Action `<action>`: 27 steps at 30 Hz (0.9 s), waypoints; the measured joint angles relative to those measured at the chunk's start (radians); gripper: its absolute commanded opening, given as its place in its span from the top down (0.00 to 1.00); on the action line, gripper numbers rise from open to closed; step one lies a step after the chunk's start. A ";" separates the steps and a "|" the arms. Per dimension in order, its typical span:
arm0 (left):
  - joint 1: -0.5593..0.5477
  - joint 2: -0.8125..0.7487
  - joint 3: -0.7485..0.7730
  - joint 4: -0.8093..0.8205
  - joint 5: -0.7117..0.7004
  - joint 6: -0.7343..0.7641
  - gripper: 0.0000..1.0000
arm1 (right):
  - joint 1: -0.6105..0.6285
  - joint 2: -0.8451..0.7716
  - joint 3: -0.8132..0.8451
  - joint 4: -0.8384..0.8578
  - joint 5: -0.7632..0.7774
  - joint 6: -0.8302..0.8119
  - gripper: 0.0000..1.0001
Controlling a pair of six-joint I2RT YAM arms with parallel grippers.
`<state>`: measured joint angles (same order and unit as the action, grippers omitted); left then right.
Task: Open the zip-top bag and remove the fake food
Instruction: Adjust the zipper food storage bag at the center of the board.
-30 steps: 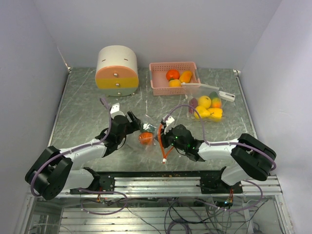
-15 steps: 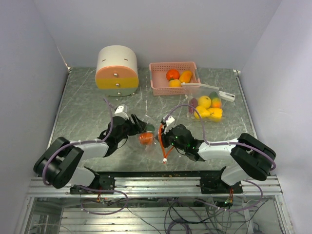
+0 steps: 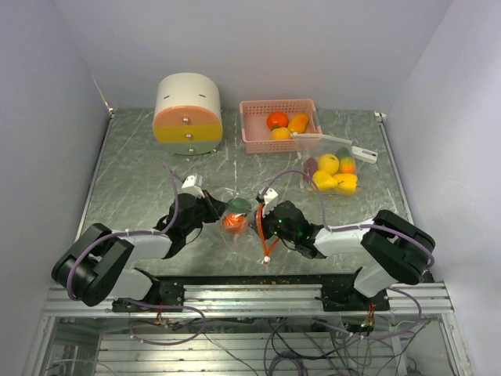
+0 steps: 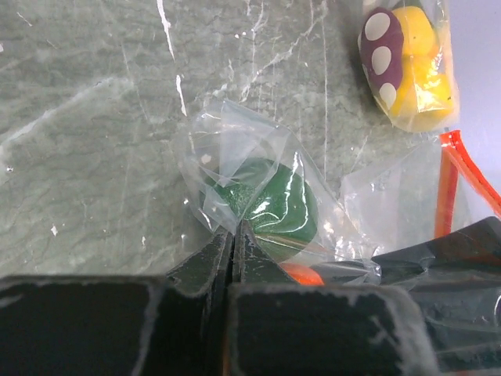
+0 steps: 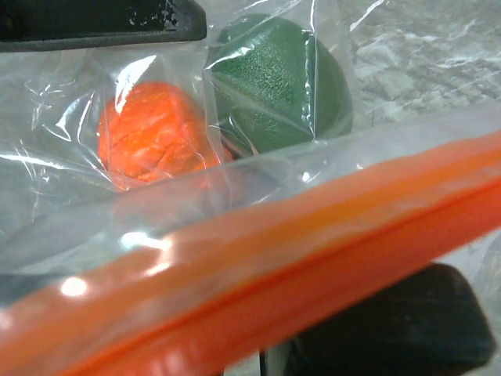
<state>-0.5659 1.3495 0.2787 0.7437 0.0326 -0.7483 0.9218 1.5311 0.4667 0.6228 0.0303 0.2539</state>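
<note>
L tool [image 4: 232,239] pressed together, pinching clear film of zip-top bag [image 4: 235,149] right by green fake food [image 4: 270,205]. R tool [image 3: 264,216] reaches under bag's orange zip strip [image 5: 258,266]. Bag w/ green + orange piece [image 5: 153,133] inside lies on table [image 3: 133,172], mid near edge, btwn both tools.

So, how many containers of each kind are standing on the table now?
Zip-top bags: 2 (near bag, far bag)
Pink basket: 1
Round drawer box: 1
Total: 4
</note>
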 measured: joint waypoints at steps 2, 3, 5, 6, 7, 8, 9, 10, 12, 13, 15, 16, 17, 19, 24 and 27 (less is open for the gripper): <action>0.000 -0.005 -0.003 0.002 0.003 0.000 0.93 | 0.000 0.009 0.001 0.002 -0.008 0.000 0.68; 0.000 -0.006 -0.009 0.003 0.003 0.000 0.93 | 0.000 0.012 0.002 0.002 -0.013 0.003 0.65; 0.000 -0.006 -0.016 0.001 0.003 0.000 0.93 | 0.000 0.016 0.004 0.009 -0.024 -0.001 0.61; 0.000 -0.005 -0.018 -0.001 0.003 0.000 0.93 | 0.000 0.019 0.005 0.013 -0.031 -0.002 0.61; 0.000 -0.002 -0.018 -0.003 0.002 0.000 0.93 | -0.001 0.022 0.005 0.017 -0.042 -0.003 0.60; 0.000 0.004 -0.018 -0.002 0.000 0.000 0.93 | -0.001 0.026 0.007 0.018 -0.051 -0.004 0.60; 0.000 0.015 -0.018 -0.003 -0.005 -0.004 0.93 | -0.001 0.034 0.012 0.021 -0.069 -0.006 0.60; 0.000 0.029 -0.018 -0.001 -0.008 -0.008 0.93 | -0.002 0.042 0.018 0.023 -0.086 -0.008 0.59; 0.000 0.069 -0.018 0.005 -0.015 -0.019 0.93 | -0.002 0.057 0.029 0.024 -0.120 -0.012 0.57; 0.001 0.093 -0.018 0.013 -0.019 -0.027 0.93 | -0.002 0.063 0.032 0.024 -0.144 -0.014 0.56; 0.001 0.129 -0.018 0.024 -0.026 -0.037 0.93 | -0.003 0.067 0.034 0.026 -0.180 -0.018 0.54; 0.001 0.150 -0.018 0.032 -0.030 -0.042 0.93 | -0.003 0.068 0.034 0.027 -0.200 -0.019 0.52; 0.001 0.167 -0.017 0.036 -0.034 -0.046 0.93 | -0.003 0.068 0.034 0.036 -0.228 -0.019 0.50; 0.001 0.195 -0.016 0.050 -0.038 -0.056 0.93 | -0.002 0.068 0.033 0.048 -0.253 -0.019 0.46; 0.001 0.213 -0.009 0.067 -0.045 -0.071 0.93 | 0.000 0.068 0.031 0.098 -0.323 -0.005 0.36; 0.001 0.206 -0.006 0.052 -0.055 -0.079 0.93 | 0.002 0.072 0.031 0.121 -0.350 0.003 0.33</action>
<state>-0.5652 1.5551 0.2726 0.7956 -0.0227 -0.8272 0.9234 1.6035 0.4973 0.7437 -0.3199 0.2569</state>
